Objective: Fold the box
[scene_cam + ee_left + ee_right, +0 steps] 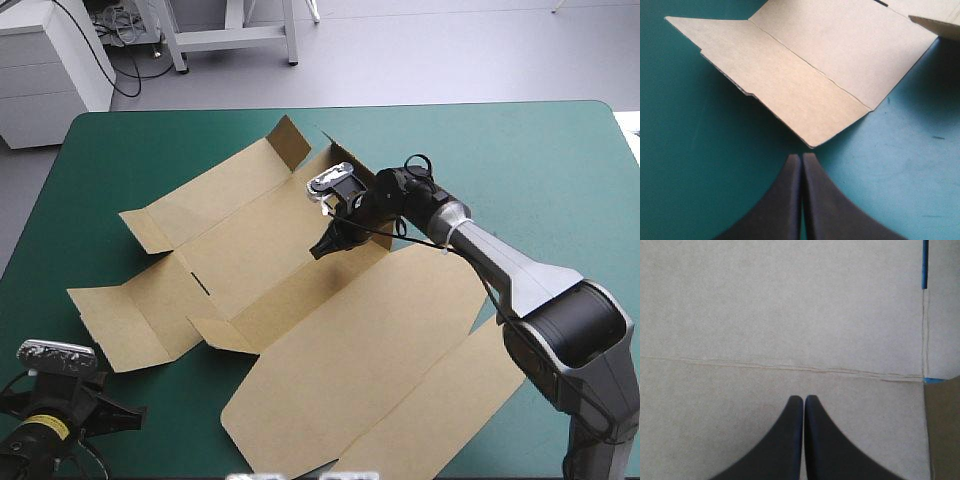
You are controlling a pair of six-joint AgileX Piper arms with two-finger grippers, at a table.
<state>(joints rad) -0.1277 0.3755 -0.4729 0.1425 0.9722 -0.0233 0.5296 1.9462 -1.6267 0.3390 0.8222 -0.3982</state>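
Wall-raising seems underway: the right tool (803, 399), clenched empty, bears on the cut brown board box (340, 350) beside a crease (790, 365). The left tool (801, 158), clenched too, must next take a flap (790, 95).

**Light:** bright and diffuse, falling from overhead.

**Teal-green table cover** (520, 160): unevenly lit, darker at the left and paler at the right, with no glare.

**Box of cut brown board** (300, 290): matte, with soft-edged shadows beside the raised flaps.

**Right arm** (500, 260): the grey shell carries a pale highlight along its upper side.

**Left wrist view:** a dark, diffuse shadow lies on the cover under the lifted flap ahead of the left gripper (802, 156). The black fingers show no shine.

**Right wrist view:** the board is flatly lit and its creases are faint.
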